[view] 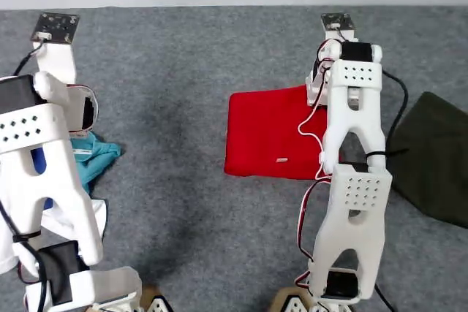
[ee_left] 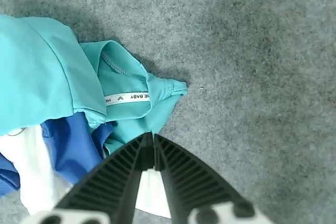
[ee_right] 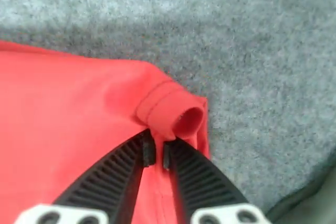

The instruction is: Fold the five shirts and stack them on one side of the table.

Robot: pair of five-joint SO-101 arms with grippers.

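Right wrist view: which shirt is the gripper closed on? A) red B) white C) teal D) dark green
A: the right gripper is shut on the edge of the red shirt, right beside its rolled sleeve cuff. The dark green shirt lies apart from it, off to the side.

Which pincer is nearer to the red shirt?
Right. The right pincer is closed on the red shirt, beside its rolled sleeve. The left pincer sits across the table, at the edge of the teal shirt.
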